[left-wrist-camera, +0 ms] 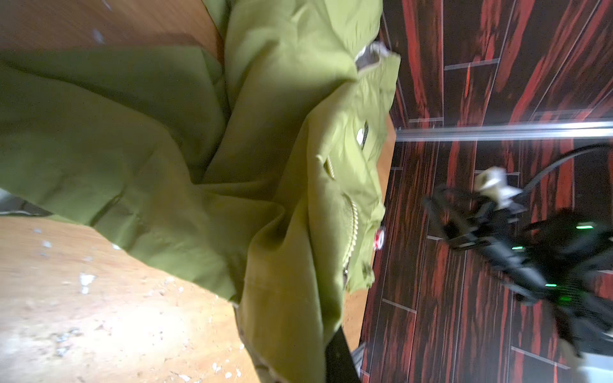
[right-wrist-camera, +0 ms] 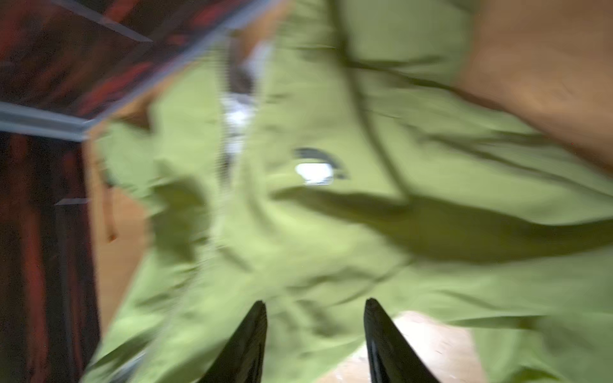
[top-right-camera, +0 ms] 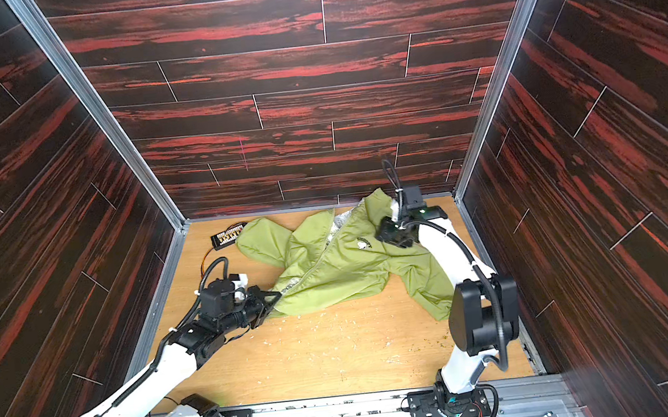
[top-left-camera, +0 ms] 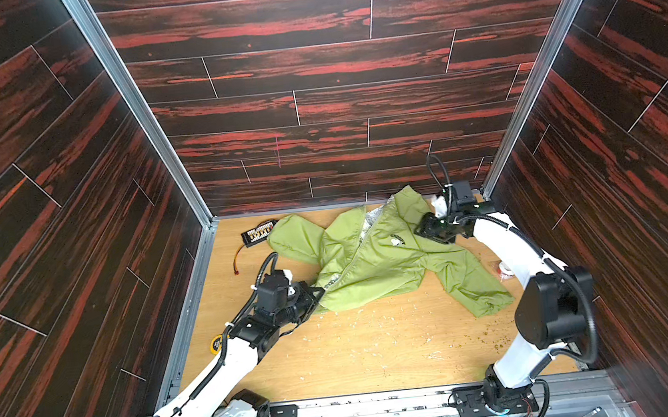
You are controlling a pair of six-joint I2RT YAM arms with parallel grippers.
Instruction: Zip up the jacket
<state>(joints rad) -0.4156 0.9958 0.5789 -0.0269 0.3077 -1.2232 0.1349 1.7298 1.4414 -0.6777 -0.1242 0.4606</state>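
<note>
Hem anchored, slider next
Olive jacket (top-left-camera: 375,264) lies on the table (top-left-camera: 359,353); left gripper (top-left-camera: 319,294) clamped on its hem (top-left-camera: 332,297), well apart from the chest logo (top-left-camera: 397,241). The right gripper (right-wrist-camera: 315,301), jaws apart, hangs just beside that logo: keep the hem taut while seeking the slider along the zipper (top-left-camera: 355,253).

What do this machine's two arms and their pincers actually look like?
Both the left arm and the right arm have white tubular links with chunky black joints. Ribbed black cables loop alongside. The left gripper and right gripper are black, with tapering fingers.
</note>
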